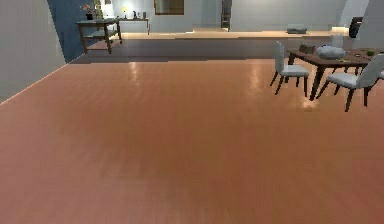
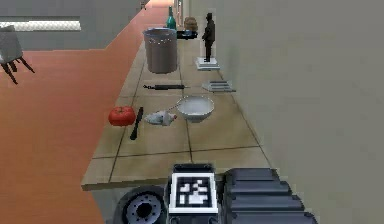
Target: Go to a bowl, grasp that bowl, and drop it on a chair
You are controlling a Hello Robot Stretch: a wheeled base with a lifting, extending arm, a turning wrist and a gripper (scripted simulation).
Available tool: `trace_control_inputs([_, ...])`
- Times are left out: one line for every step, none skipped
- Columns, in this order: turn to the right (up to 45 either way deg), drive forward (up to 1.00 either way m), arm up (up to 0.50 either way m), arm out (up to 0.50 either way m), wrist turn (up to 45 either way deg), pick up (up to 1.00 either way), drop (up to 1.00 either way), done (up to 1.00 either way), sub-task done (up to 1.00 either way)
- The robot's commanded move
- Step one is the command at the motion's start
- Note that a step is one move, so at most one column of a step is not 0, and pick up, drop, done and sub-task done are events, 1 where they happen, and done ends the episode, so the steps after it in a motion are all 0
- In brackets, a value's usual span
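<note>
**Forward view.** The scene is viewed ahead and somewhat downward across a broad wooden floor (image 1: 180, 140). A dining table (image 1: 325, 58) and its chairs (image 1: 291, 68) are seen far off at the right, and a side table (image 1: 100, 30) far off at the upper left.

**Arm side view.** A tiled countertop (image 2: 230, 125) is viewed sideways and downward from close by, bounded by a wall (image 2: 320, 80) on its right. The wooden floor is shared with the forward view, and a chair (image 2: 10, 48) is caught at the upper left edge.

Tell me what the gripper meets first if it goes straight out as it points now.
Probably the near edge of the counter, if it rides low; height is unclear. Over the top, the gripper lines up roughly with the red round thing, left of the bowl.
</note>
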Motion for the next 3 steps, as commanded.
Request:
trace_control_inputs([0.0, 0.0, 0.0, 0.34, 0.0, 0.0, 0.0, 0.0, 0.0])
trace_control_inputs([0.0, 0.0, 0.0, 0.0, 45.0, 0.0, 0.0, 0.0, 0.0])
trace_control_inputs([0.0, 0.0, 0.0, 0.0, 45.0, 0.0, 0.0, 0.0, 0.0])
